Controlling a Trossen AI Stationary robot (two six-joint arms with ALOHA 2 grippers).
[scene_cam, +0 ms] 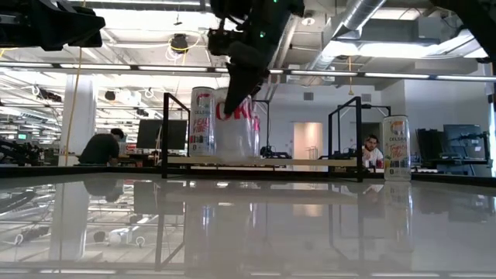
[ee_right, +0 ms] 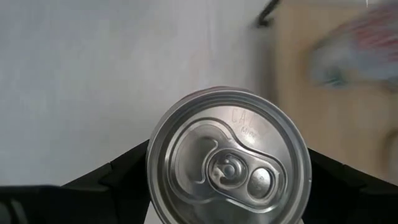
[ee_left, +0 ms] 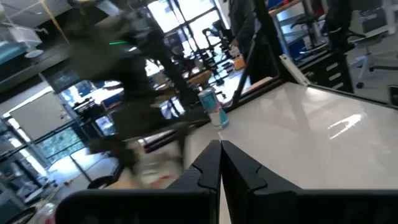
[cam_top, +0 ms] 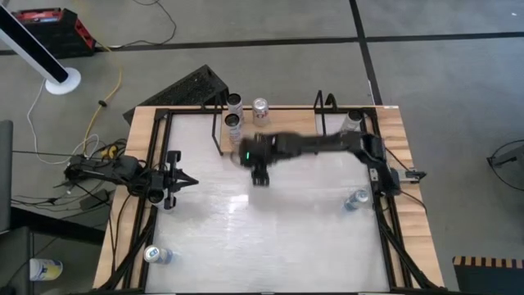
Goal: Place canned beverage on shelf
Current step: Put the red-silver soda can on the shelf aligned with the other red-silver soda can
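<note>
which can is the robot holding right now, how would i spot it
Start at the shelf, the light-wood board in a black wire frame at the table's far edge. The right arm reaches across to just in front of it, where its tool grips a white can with red lettering, upright, from above. Unlike the cans standing free nearby, this one has dark fingers on both sides.
</note>
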